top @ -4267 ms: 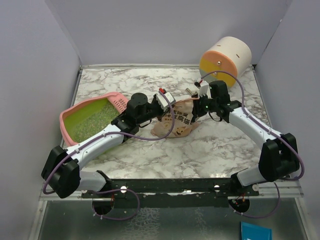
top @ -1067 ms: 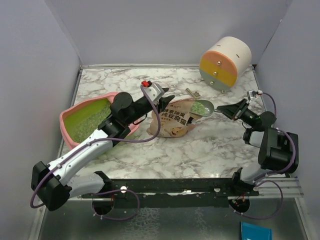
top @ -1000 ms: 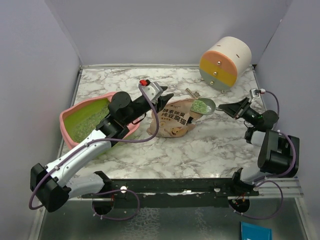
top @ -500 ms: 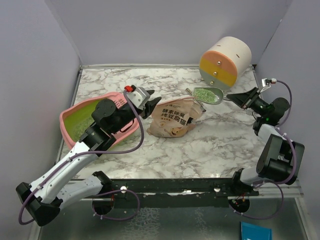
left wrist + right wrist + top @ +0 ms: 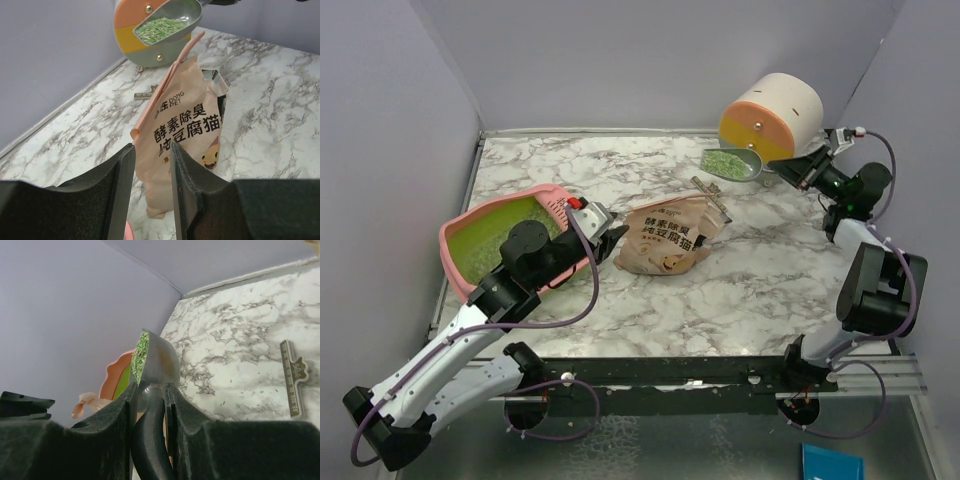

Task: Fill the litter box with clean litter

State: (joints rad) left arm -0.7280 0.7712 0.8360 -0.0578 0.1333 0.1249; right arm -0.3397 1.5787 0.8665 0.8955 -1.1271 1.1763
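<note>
The litter box [image 5: 451, 262] is a pink tray with a yellow-green inside at the table's left, with granules on its floor. The tan pouch [image 5: 665, 235] lies mid-table; it also shows in the left wrist view [image 5: 185, 125]. My right gripper [image 5: 793, 173] is shut on the handle of a grey metal scoop [image 5: 732, 163], held high at the back right. The scoop is full of pale green clean litter [image 5: 160, 29]. In the right wrist view the scoop [image 5: 159, 362] is seen edge-on between the jaws [image 5: 150, 407]. My left gripper [image 5: 607, 229] is slightly open and empty, between box and pouch.
The round cream-orange-yellow drawer unit [image 5: 772, 115] stands at the back right, just behind the scoop. A metal clip [image 5: 709, 191] lies on the marble by the pouch's top. Grey walls close in the left, back and right.
My right gripper has lifted the filled scoop from the pouch mouth up and back to the right, in front of the drawer unit. My left arm has drawn back from the pouch toward the near left.
</note>
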